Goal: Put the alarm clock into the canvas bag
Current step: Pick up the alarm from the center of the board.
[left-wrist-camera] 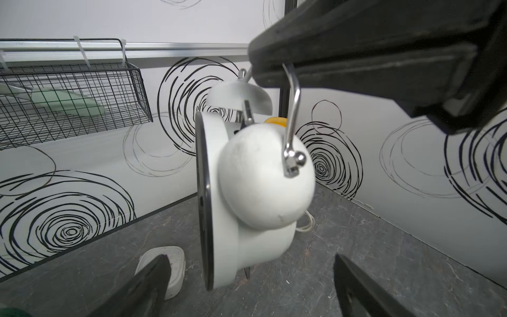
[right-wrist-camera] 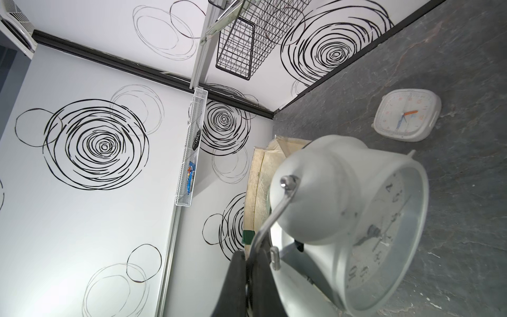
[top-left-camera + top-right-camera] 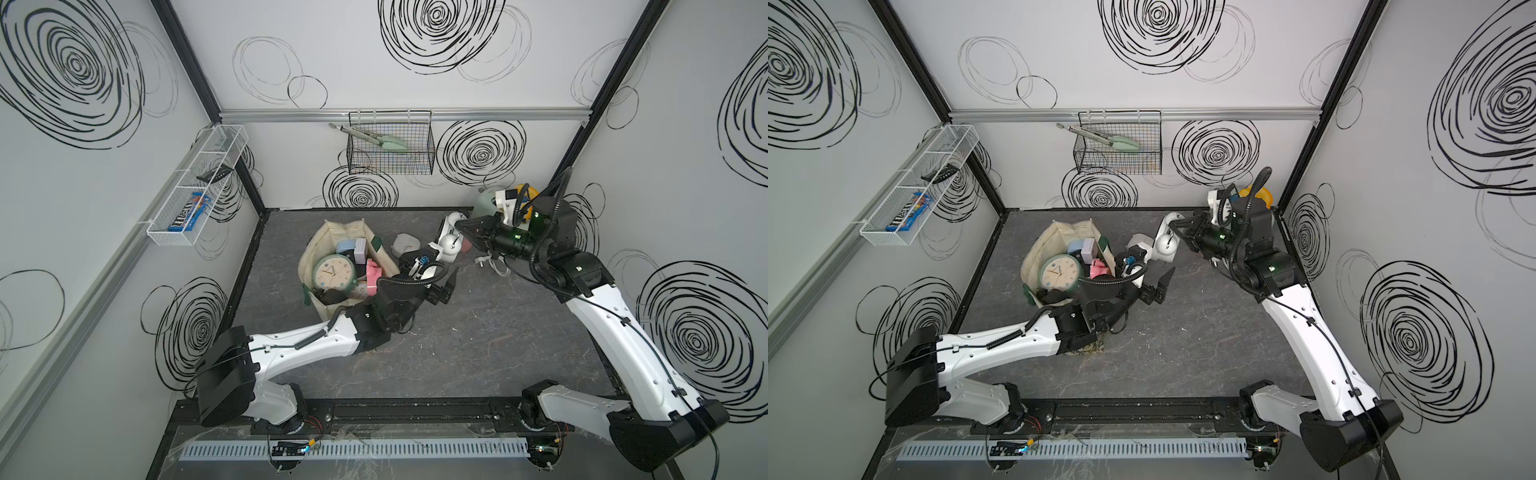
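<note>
Right wrist: right gripper [image 2: 251, 258] clamps alarm clock [image 2: 343, 219] by handle [image 2: 274, 211] — left gripper [image 3: 444, 289] jaws wide, empty.

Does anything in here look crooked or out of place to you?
Yes. The white alarm clock dangles tilted from the right pincer, pinched only by its thin metal handle. The canvas bag also looks overfull: a green round clock sits high in it, up by the rim.

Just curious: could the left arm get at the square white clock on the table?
Probably yes. The left gripper is open and empty, and the square white clock lies uncovered close beside it; only the twin-bell alarm clock hanging from the right gripper is nearby.
</note>
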Available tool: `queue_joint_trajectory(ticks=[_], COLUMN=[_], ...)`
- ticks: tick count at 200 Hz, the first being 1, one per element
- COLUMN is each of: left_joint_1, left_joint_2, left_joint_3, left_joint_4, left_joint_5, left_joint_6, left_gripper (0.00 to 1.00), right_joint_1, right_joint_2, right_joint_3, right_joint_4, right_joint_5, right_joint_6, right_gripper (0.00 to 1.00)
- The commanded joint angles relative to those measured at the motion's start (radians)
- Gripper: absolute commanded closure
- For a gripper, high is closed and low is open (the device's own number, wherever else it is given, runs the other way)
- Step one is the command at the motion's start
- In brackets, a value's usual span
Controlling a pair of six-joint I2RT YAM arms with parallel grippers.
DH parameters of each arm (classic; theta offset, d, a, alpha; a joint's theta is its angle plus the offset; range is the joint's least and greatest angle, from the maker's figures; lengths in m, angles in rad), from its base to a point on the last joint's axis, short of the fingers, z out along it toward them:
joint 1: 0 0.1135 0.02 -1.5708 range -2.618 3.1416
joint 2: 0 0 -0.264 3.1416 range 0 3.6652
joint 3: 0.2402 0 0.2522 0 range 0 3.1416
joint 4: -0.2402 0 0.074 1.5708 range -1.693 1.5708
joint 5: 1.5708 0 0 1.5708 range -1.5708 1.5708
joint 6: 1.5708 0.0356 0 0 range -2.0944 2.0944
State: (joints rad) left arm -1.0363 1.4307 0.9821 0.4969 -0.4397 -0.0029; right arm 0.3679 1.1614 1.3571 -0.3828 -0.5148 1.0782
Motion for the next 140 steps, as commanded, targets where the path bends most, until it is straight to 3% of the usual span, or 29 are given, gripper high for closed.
queue_joint_trajectory(ticks=[1, 65, 92, 108, 140], left_joint_1=[-0.007, -0.019, -0.022, -0.021, -0.014], left_joint_2=[0.044, 0.116, 0.123, 0.125, 0.119], left_joint_3=[0.059, 0.099, 0.099, 0.102, 0.109], left_joint_4=[0.083, 0.157, 0.161, 0.143, 0.105], left_joint_5=[-0.062, -0.151, -0.155, -0.126, -0.076], left_joint_6=[0.045, 0.105, 0.123, 0.137, 0.108], left_gripper=[0.04, 0.0, 0.15, 0.19, 0.4], right_joint_1=[0.002, 0.004, 0.003, 0.003, 0.004], right_joint_2=[-0.038, -0.054, -0.053, -0.053, -0.052], right_joint_3=[0.002, -0.007, -0.007, -0.006, -0.009], right_joint_4=[0.071, 0.073, 0.083, 0.084, 0.1], right_joint_5=[-0.03, -0.039, -0.049, -0.05, -0.062], right_joint_6=[0.018, 0.018, 0.023, 0.023, 0.028], right_gripper=[1.0, 1.0, 1.0, 1.0, 1.0])
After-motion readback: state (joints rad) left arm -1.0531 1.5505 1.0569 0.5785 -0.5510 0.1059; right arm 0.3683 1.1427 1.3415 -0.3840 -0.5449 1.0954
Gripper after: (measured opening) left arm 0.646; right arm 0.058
